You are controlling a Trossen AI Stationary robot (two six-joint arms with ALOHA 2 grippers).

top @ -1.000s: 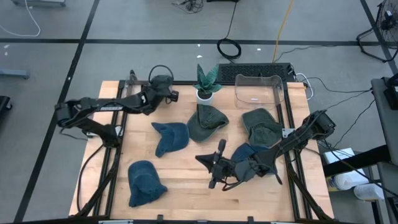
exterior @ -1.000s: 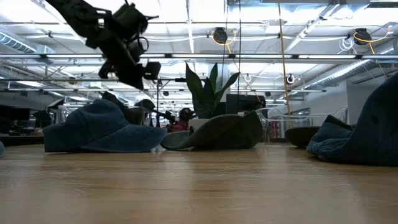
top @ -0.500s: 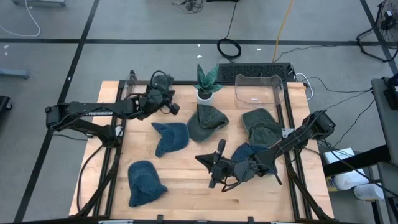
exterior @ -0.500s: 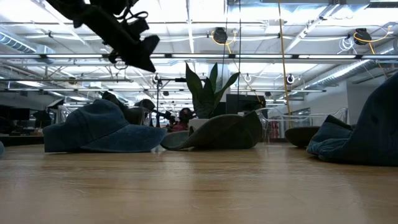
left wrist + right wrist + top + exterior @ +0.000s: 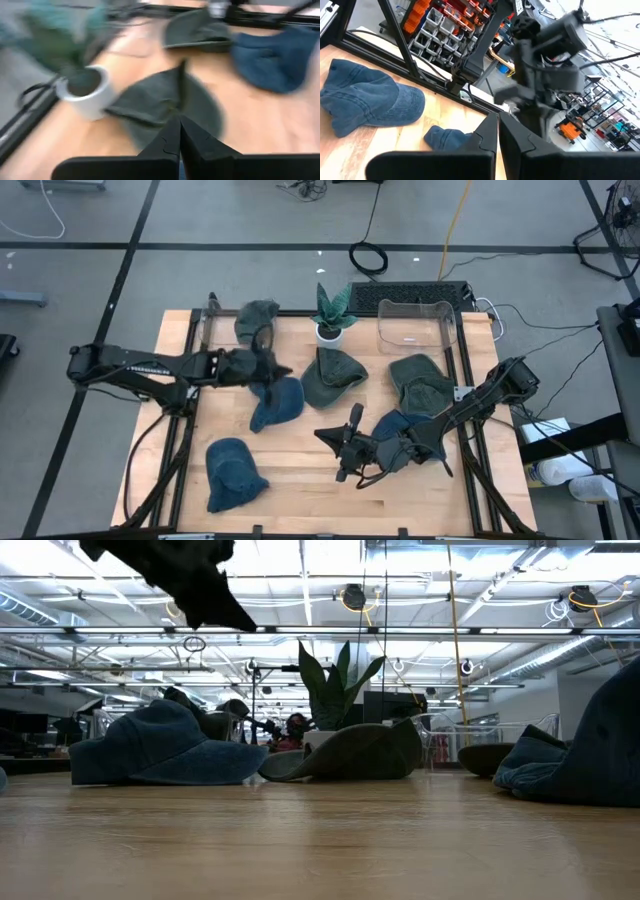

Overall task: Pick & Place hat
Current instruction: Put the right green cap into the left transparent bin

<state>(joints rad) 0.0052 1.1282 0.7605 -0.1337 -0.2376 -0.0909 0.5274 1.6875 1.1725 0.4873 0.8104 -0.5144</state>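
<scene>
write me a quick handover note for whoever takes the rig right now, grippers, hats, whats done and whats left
Left gripper: shut, empty, above the blue hat mid-table.
Right gripper: shut, empty, raised over the near middle, beside another blue hat.
Other hats: a blue one near left, green ones by the plant, at right and on the far edge.
Clear bins: the left one holds the far-edge hat, the right one no hat.
Left: pick and place the remaining hats.

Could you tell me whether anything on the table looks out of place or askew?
One grey-green hat lies at the table's far edge, in the left clear bin rather than resting on the wood like the others. The right gripper, shut, hovers beside a crumpled blue hat. Nothing looks spilled or damaged.
</scene>
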